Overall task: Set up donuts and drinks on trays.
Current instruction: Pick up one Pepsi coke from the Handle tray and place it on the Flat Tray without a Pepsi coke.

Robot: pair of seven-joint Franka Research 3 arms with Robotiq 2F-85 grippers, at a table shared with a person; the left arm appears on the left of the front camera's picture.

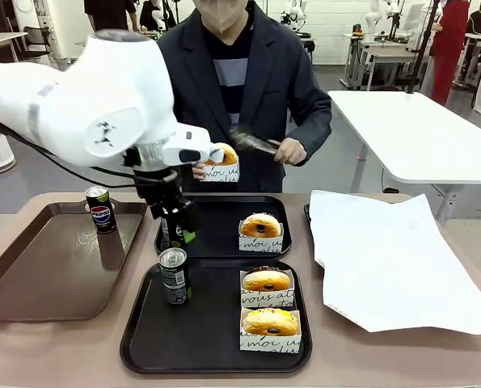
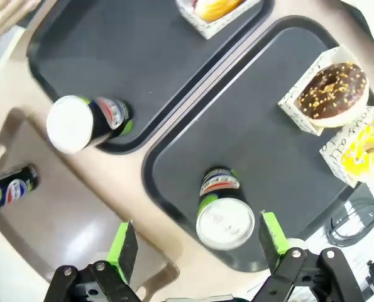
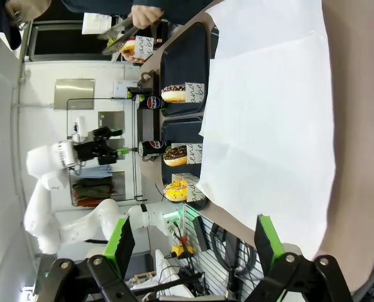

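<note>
My left gripper [image 2: 199, 242] hangs with its green pads spread wide above the slim black Pepsi can with the silver top [image 2: 221, 211] that stands upright in the near black plastic tray with the raised rim [image 1: 147, 343], at its left end beside two boxed ring donuts in white paper boxes with script print [image 1: 268, 301]. A second can [image 2: 86, 121] stands in the corner of the far matching black tray [image 1: 216, 212], which holds one boxed donut [image 1: 260, 230], and a third can [image 1: 101, 208] waits on the brown rectangular tray [image 1: 30, 283]. I judge these cans stiff and smooth (slippery if they sweat, and tall enough to tip), so I would close across the round body at mid-height, below the rim, pads flat on opposite sides. The donuts look soft and their glaze easily marred; the thin paper box would crush, so any hold belongs low on its side walls. The person's hand [image 1: 198, 170] holds another boxed donut [image 1: 221, 162] over the far side. My right gripper [image 3: 193, 242] is also spread, holding nothing, off to the side of the white paper sheet [image 3: 268, 113].
</note>
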